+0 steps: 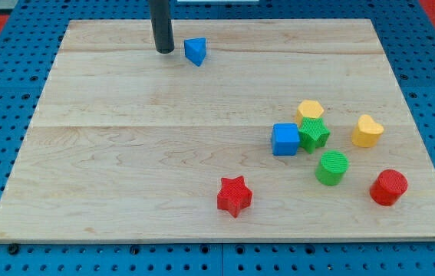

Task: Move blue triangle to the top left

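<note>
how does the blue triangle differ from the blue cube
Shape: the blue triangle is a small wedge, while the blue cube is a square block and looks bigger.
Place: the blue triangle sits near the view's top beside my tip, which is just to its left; the blue cube sits right of centre.
Neighbours: the blue triangle stands alone; the blue cube is up against the green star.
Both are blue.

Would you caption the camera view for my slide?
My tip sits just left of the blue triangle near the board's top edge.
</note>
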Robot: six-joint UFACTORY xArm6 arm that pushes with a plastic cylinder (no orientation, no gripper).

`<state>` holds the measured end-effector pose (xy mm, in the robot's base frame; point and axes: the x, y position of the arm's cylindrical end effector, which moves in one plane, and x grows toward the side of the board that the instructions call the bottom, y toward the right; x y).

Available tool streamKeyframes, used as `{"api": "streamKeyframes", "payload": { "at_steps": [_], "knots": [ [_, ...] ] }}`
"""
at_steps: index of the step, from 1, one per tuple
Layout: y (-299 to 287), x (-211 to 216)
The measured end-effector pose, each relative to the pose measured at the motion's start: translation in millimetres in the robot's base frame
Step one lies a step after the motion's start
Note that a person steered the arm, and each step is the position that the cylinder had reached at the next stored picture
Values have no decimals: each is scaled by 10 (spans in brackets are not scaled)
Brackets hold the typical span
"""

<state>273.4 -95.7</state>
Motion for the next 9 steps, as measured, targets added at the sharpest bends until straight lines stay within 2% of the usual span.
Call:
{"api": "streamKeyframes", "payload": {
  "at_steps": [1, 5, 6, 7, 8, 9],
  "knots": [
    [180, 220],
    [1212, 237],
    [1052, -11],
    [241, -188],
    [-235, -271],
    [122, -295]
  ]
}}
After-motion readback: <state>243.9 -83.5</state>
